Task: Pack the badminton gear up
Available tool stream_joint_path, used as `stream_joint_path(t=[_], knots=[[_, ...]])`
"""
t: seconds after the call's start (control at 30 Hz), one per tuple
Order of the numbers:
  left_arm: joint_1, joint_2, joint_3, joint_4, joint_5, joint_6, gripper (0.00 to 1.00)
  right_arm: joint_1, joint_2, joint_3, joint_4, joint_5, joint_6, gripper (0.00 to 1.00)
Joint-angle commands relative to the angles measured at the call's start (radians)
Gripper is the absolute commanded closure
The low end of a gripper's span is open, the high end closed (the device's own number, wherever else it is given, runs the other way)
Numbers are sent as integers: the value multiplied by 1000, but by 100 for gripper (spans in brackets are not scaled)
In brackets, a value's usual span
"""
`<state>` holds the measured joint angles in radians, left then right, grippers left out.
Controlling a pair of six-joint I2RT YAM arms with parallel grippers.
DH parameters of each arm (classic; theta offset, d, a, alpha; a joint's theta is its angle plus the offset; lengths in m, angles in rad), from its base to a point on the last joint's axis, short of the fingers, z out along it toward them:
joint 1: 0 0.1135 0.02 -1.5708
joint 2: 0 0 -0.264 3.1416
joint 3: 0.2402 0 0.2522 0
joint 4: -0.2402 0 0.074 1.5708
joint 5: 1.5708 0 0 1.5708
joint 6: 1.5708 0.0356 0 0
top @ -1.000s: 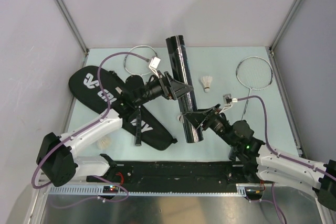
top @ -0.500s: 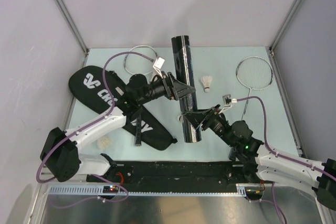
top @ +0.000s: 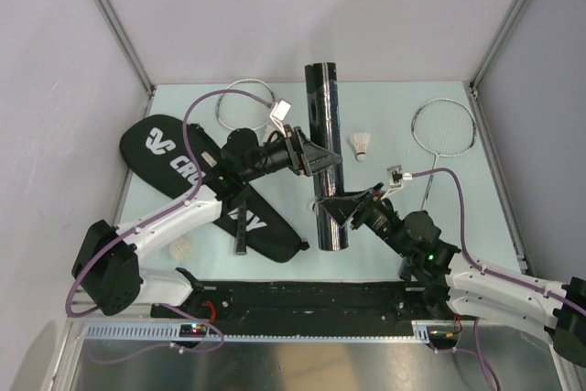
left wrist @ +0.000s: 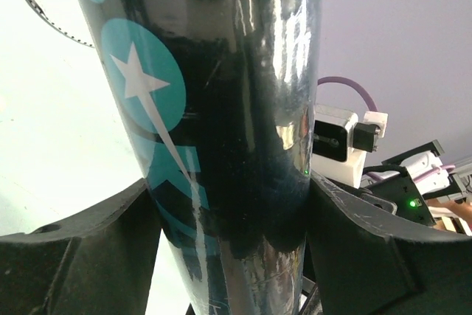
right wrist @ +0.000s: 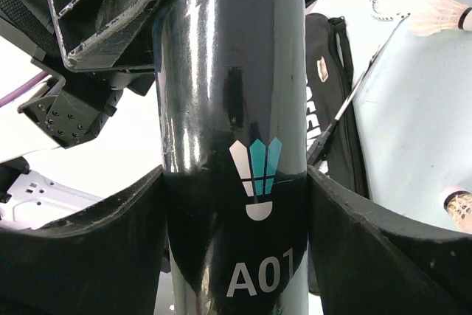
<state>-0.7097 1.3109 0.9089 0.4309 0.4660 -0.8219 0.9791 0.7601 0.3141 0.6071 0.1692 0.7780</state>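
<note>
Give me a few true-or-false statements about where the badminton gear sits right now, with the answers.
1. Both sets of jaws are shut on the tube. True.
2. The tube is inside the bag. False: it is outside the bag, held in the jaws.
3. A shuttlecock lies on the table to the right of the tube. True.
4. The right-hand racket is in the bag. False: it lies bare on the table at the far right.
5. The bag bears white lettering. True.
</note>
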Motion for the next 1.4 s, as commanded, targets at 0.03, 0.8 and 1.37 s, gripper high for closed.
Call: stream_joint_path(t=[0.03, 0.8, 1.37], knots=[[-6, -19, 31, 45, 52, 15, 38, 7, -26, 14, 35, -34, -46, 41], [103, -335, 137, -796, -215, 599, 48, -4, -274, 418, -778, 25, -357, 10], [-313, -321, 90, -1074, -1077, 991, 50, -48, -99, 620, -832, -121, -309, 22]])
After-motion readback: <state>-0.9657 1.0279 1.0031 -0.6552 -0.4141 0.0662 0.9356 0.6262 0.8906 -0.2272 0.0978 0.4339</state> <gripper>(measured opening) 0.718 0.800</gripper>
